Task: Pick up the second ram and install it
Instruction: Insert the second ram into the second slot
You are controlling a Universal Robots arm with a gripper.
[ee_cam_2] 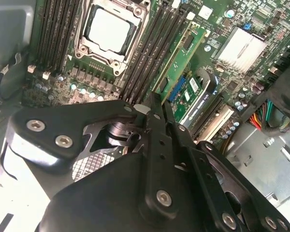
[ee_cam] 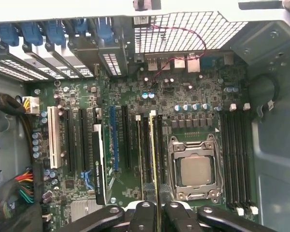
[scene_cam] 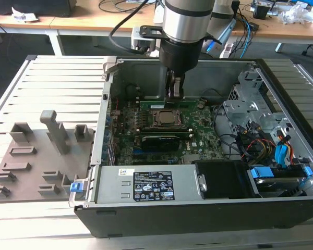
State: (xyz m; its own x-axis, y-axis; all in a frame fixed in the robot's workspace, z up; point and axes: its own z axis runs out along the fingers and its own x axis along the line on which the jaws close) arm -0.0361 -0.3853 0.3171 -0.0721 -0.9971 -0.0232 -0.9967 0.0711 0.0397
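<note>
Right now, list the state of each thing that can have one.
Computer case: side open.
Gripper: shut on the memory stick.
Memory stick: upright on edge in the air above the slots beside the processor socket.
Processor socket: chip in, frame closed.
Slots on the socket's other side: empty.

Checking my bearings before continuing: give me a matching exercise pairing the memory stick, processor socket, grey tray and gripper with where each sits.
1 memory stick
2 processor socket
3 grey tray
4 gripper

A outside the case, exterior view's left
B between two banks of slots
C directly over the stick
D held on edge above the slots

Pairs: 1-D, 2-B, 3-A, 4-C.
</note>
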